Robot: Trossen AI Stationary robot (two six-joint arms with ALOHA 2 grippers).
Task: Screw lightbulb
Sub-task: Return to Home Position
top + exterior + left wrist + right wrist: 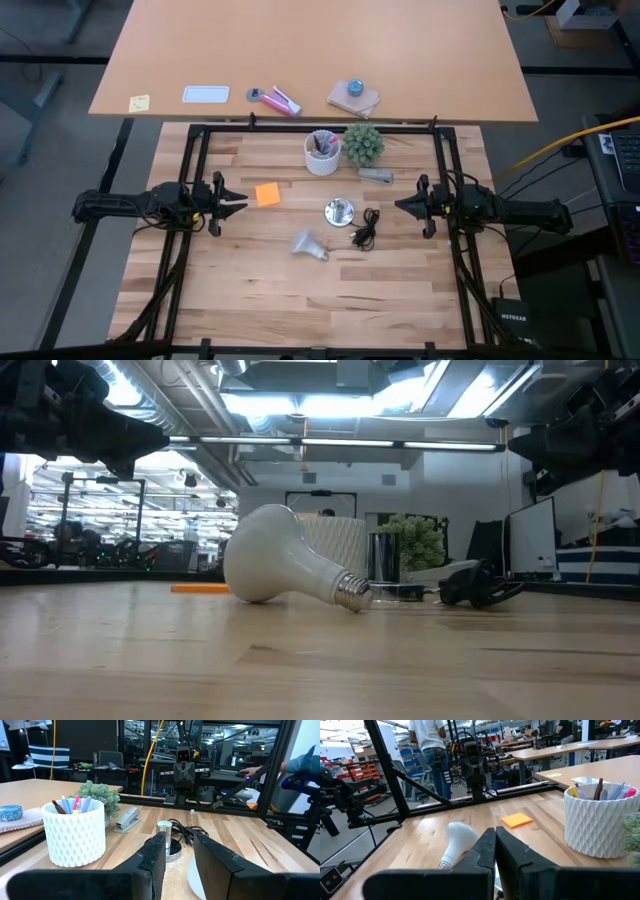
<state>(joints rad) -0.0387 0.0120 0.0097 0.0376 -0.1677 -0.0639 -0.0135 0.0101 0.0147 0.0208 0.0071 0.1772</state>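
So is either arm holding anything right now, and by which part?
Nothing held. Left pincer open, right pincer shut, both empty; lightbulb lies on its side on the table.

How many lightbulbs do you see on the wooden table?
1. The lightbulb lies on its side near the middle of the table, beside the metal socket but apart from it. No other shows.
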